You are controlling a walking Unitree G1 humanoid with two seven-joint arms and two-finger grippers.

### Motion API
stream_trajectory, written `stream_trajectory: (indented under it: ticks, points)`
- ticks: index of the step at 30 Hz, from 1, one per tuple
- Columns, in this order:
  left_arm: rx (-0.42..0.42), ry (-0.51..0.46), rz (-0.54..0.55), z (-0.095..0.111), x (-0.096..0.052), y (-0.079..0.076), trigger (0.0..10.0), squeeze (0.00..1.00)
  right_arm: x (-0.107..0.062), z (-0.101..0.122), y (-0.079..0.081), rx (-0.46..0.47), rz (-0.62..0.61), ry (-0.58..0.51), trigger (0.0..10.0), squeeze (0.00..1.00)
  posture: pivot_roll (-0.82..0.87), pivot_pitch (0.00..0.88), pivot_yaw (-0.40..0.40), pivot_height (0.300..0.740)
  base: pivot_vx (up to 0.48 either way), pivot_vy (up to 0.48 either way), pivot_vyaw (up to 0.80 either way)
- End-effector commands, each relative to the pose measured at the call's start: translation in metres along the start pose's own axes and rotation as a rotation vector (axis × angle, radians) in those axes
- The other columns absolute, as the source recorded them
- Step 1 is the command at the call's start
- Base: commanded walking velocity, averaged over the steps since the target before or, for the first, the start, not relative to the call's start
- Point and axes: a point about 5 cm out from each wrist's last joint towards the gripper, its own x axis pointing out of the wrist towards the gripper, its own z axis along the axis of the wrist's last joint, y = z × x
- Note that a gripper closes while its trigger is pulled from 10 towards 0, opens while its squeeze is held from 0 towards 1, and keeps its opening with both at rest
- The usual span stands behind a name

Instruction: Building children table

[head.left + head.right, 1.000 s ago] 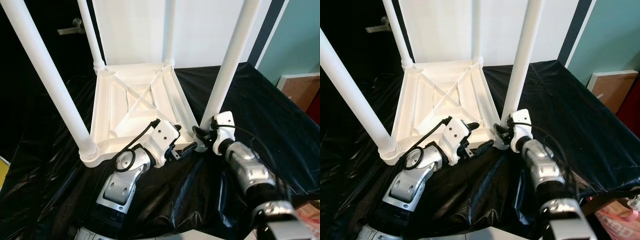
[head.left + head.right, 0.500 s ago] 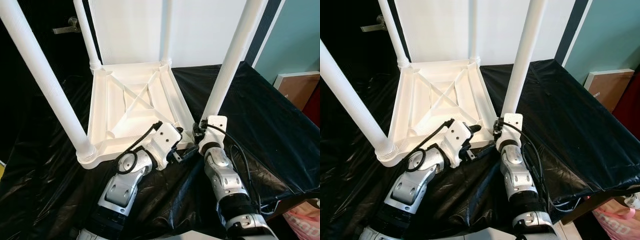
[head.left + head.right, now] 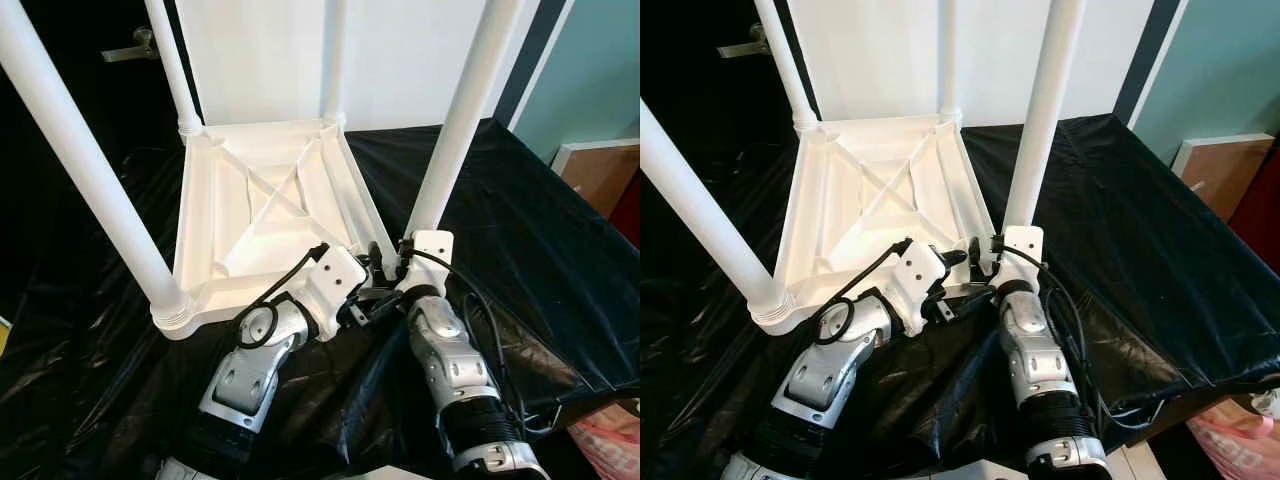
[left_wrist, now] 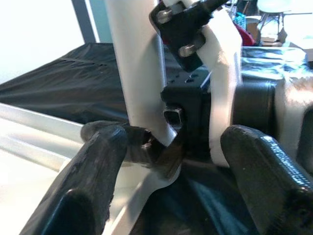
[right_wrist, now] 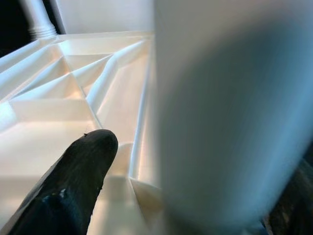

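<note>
1. I see a black plastic sheet draped over the work surface, wrinkled and glossy where light catches it.
2. Behind stands a white wall panel, brightly lit.
3. Right of it runs a dark vertical strip, then a teal wall.
4. A brown board leans low against the teal wall.
5. At far left the room is dark, with a metal door handle.
6. A pink patterned bag sits at the lower right corner.
</note>
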Motion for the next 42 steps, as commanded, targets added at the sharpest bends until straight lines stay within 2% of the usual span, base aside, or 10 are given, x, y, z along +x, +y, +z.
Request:
stream_trajectory:
  ticks: [1,5,6,10,13,22,24,37,38,42]
  points:
    - [-0.001,0.017,0.065,-0.004,-0.003,0.006,10.0,0.0,-0.003,0.002,-0.004,0.009,0.032,-0.018,10.0,1.0,-0.04,0.0,-0.051,0.74,0.0,0.0,0.0]
    - [-0.001,0.016,0.065,-0.004,-0.003,0.006,10.0,0.0,-0.006,0.002,-0.018,-0.014,0.079,-0.008,10.0,1.0,-0.04,0.0,-0.051,0.74,0.0,0.0,0.0]
    - [0.0,0.016,0.062,-0.004,-0.003,0.006,10.0,0.0,-0.006,0.004,-0.037,-0.049,0.179,0.02,10.0,0.0,-0.04,0.0,-0.048,0.74,0.0,0.0,0.0]
    - [0.001,0.016,0.059,-0.003,-0.003,0.006,10.0,0.0,-0.005,0.006,-0.048,-0.085,0.286,0.044,10.0,0.0,-0.04,0.0,-0.042,0.74,0.0,0.0,0.0]
    - [0.005,0.017,0.056,-0.003,-0.002,0.007,10.0,0.0,0.0,0.005,-0.046,-0.109,0.467,0.099,10.0,0.0,-0.04,0.0,-0.034,0.74,0.0,0.0,0.0]
    - [0.012,0.013,0.057,-0.001,0.0,0.01,10.0,0.0,0.022,0.005,-0.039,-0.175,0.568,0.152,10.0,0.0,-0.03,0.0,-0.029,0.74,0.0,0.0,0.0]
    - [0.016,0.011,0.062,0.0,0.0,0.011,10.0,0.0,0.028,0.003,-0.037,-0.19,0.583,0.182,0.0,0.0,-0.03,0.0,-0.033,0.74,0.0,0.0,0.0]
    - [0.013,0.011,0.099,0.0,-0.003,0.015,10.0,0.0,0.026,-0.007,-0.052,-0.209,0.608,0.248,0.0,0.0,0.0,0.0,-0.049,0.74,0.0,0.0,0.0]
    - [0.014,0.01,0.097,0.0,-0.003,0.014,10.0,0.0,0.026,-0.007,-0.053,-0.199,0.581,0.245,10.0,0.0,-0.01,0.0,-0.049,0.74,0.0,0.0,0.0]
    - [0.014,0.009,0.094,0.001,-0.003,0.014,10.0,0.0,0.028,-0.008,-0.054,-0.193,0.528,0.24,10.0,0.0,-0.01,0.0,-0.048,0.74,0.0,0.0,0.0]
